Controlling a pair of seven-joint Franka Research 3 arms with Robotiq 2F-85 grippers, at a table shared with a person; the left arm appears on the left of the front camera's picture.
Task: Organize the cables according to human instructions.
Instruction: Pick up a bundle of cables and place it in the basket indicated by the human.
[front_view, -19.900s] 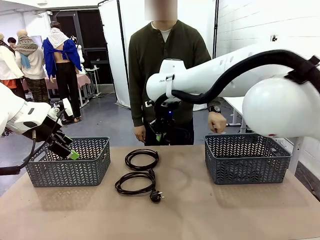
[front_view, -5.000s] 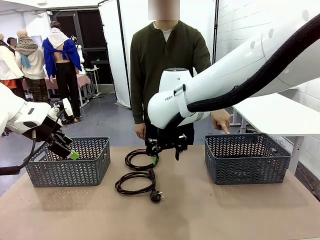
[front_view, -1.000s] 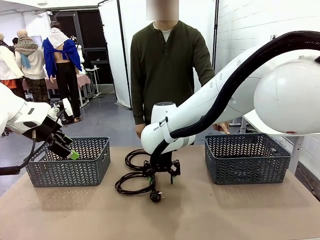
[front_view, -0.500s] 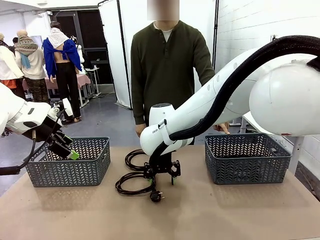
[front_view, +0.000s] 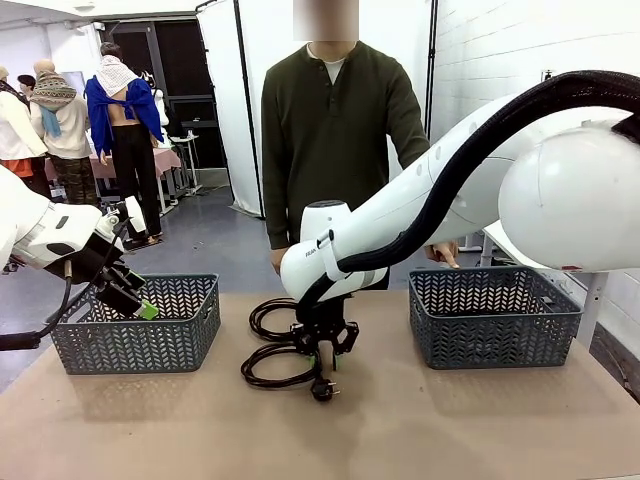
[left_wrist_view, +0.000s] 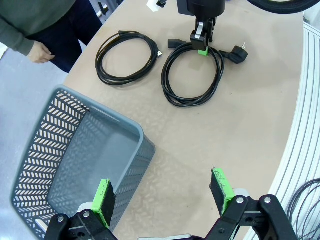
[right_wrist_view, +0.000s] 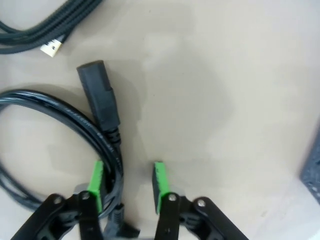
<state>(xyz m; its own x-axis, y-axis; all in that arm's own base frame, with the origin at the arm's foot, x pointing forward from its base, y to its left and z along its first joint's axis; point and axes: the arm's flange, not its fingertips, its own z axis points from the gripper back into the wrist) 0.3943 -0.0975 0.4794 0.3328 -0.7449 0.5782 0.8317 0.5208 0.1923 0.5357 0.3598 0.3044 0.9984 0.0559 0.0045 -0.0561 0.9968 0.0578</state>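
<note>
Two coiled black cables lie on the table between the baskets. Above the near coil (front_view: 280, 384) my right gripper (front_view: 325, 352) points straight down. In the right wrist view the right gripper (right_wrist_view: 127, 184) has its jaws half closed around the cord strands (right_wrist_view: 112, 150). The strands lie against one green pad and a gap shows at the other. The cord's black connector (right_wrist_view: 100, 102) lies just ahead. The far coil (front_view: 258, 322) lies behind it, untouched. My left gripper (left_wrist_view: 162, 195) hangs open and empty over the left basket (left_wrist_view: 75, 165). The human (front_view: 335, 130) stands at the far side, one hand (front_view: 440, 255) pointing down at the right basket (front_view: 495, 315).
The left basket (front_view: 140, 325) and the right basket stand at the table's two sides. The near coil's round plug (front_view: 322, 389) sticks out toward the front edge. Bare brown tabletop (front_view: 420, 430) spreads in front. The right arm (front_view: 430, 200) spans the middle.
The right gripper's jaws have narrowed around the near coil's strands. That coil and its plug have shifted slightly right. The left arm has not moved.
</note>
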